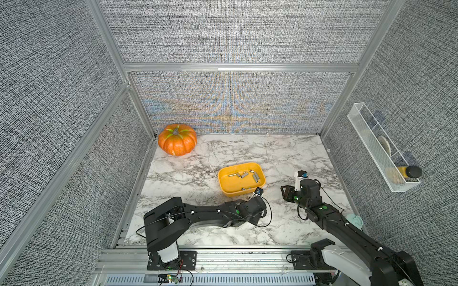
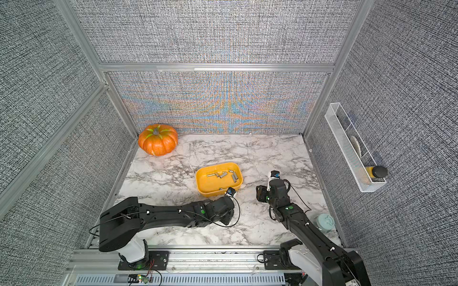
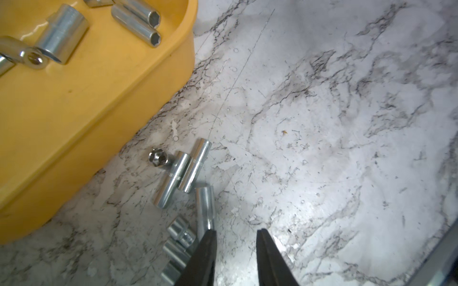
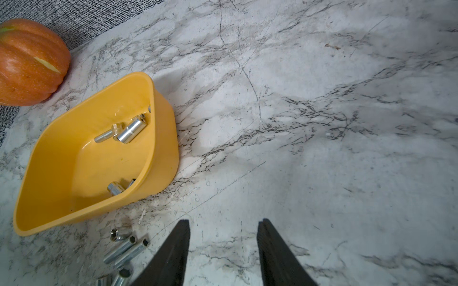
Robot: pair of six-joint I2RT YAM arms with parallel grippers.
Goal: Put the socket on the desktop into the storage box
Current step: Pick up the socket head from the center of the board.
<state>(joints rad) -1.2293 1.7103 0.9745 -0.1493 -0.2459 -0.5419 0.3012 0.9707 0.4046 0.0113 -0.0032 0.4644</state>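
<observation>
Several loose chrome sockets (image 3: 183, 170) lie on the marble desktop (image 3: 322, 148) just off the front corner of the yellow storage box (image 3: 74, 138); they also show in the right wrist view as sockets (image 4: 126, 247). The box (image 1: 231, 185) holds several more sockets (image 1: 244, 175). My left gripper (image 3: 235, 231) hangs low at that corner. Its jaws stand a narrow gap apart over bare marble, and one long socket (image 3: 205, 208) lies just outside one fingertip (image 3: 209, 237). My right gripper (image 4: 224, 221) is open over bare desktop, to the right of the box, holding nothing.
An orange pumpkin (image 1: 177, 140) sits in the back left corner. A white wire-mesh basket (image 1: 381, 151) hangs on the right wall with a bottle in it. A pale teal object (image 2: 326, 221) lies near the right edge, beside the right arm.
</observation>
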